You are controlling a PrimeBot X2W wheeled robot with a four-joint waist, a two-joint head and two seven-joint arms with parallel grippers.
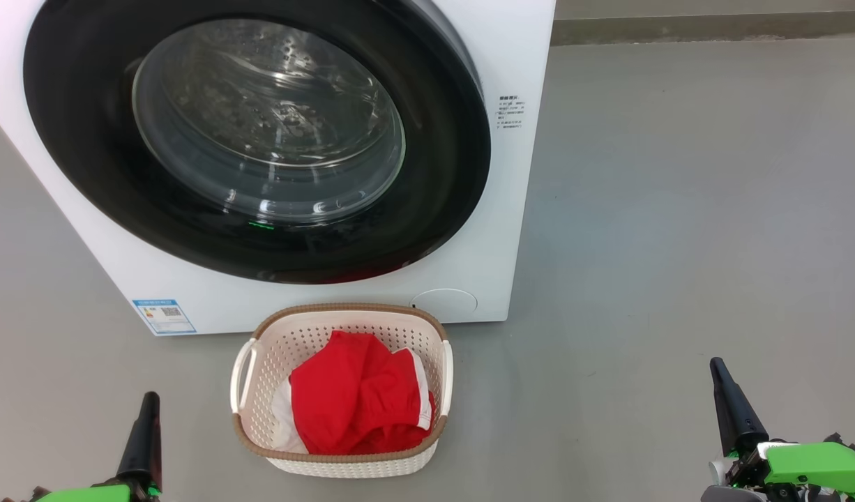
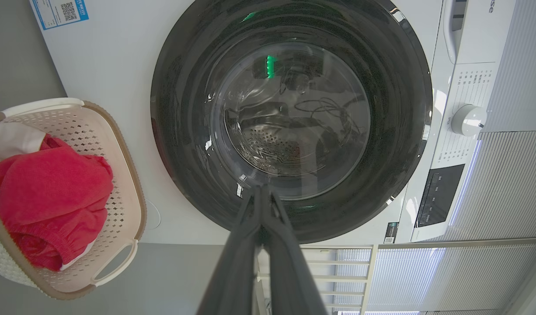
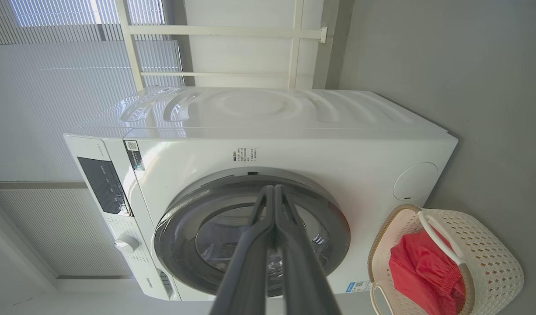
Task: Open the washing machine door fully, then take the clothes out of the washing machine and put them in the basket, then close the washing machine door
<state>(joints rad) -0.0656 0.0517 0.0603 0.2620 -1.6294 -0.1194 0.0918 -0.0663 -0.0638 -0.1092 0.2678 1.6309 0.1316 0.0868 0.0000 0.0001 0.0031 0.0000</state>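
The white washing machine point(image 1: 330, 296) stands ahead, and its round black-rimmed door point(image 1: 260, 139) lies flat against the front, closed. Through the glass I see bare steel drum. Red clothes point(image 1: 358, 401) with white trim lie heaped in the cream basket point(image 1: 344, 464) on the floor right before the machine. My left gripper point(image 1: 148, 399) is low at the left of the basket, shut and holding nothing. Low at the right, my right gripper point(image 1: 715, 364) is also shut and holding nothing. In the wrist views the door point(image 2: 290, 118) point(image 3: 250, 236) and the basket point(image 2: 119, 144) point(image 3: 491, 245) lie beyond the closed fingers.
Grey floor point(image 1: 678, 244) spreads to the right of the machine, up to a skirting strip point(image 1: 713, 28). A blue label point(image 1: 164, 316) sits low on the machine's front. White blinds and a window frame point(image 3: 215, 30) rise behind the machine.
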